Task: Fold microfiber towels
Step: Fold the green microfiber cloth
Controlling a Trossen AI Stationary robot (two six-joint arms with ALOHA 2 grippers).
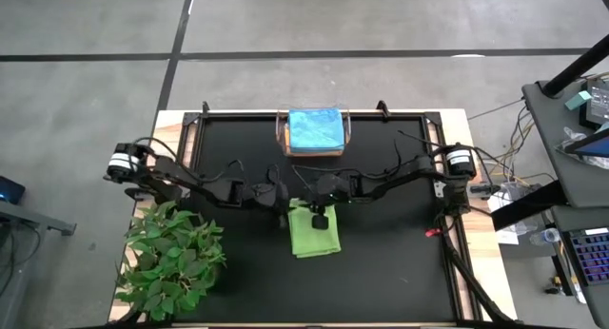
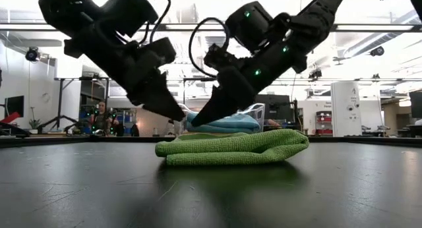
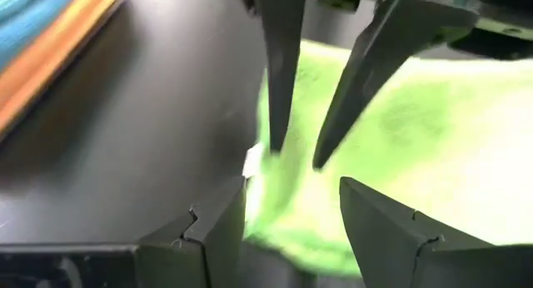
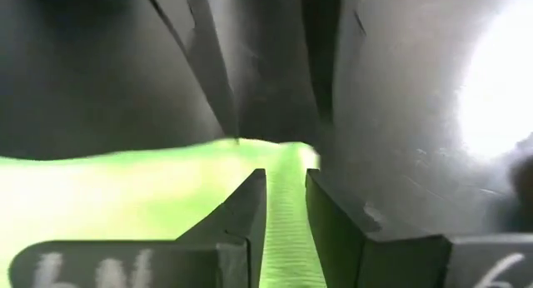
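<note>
A lime green towel [image 1: 314, 232] lies folded flat on the black table; it also shows in the low view [image 2: 237, 147]. My left gripper [image 1: 290, 208] is open by the towel's far left corner, its tips just above the cloth [image 2: 179, 114]. My right gripper [image 1: 319, 215] points down over the towel's far edge [image 2: 196, 121]. Its fingers [image 3: 279, 113] are a narrow gap apart with the towel's edge between them. A light blue towel [image 1: 315, 129] tops a stack in the clear bin [image 1: 284, 139] at the far edge, and an orange cloth [image 3: 58, 51] lies under it.
A leafy green plant [image 1: 171, 258] stands at the table's near left corner. The bin sits at the middle of the far edge. Bare black table [image 1: 400, 262] lies to the right of and in front of the green towel.
</note>
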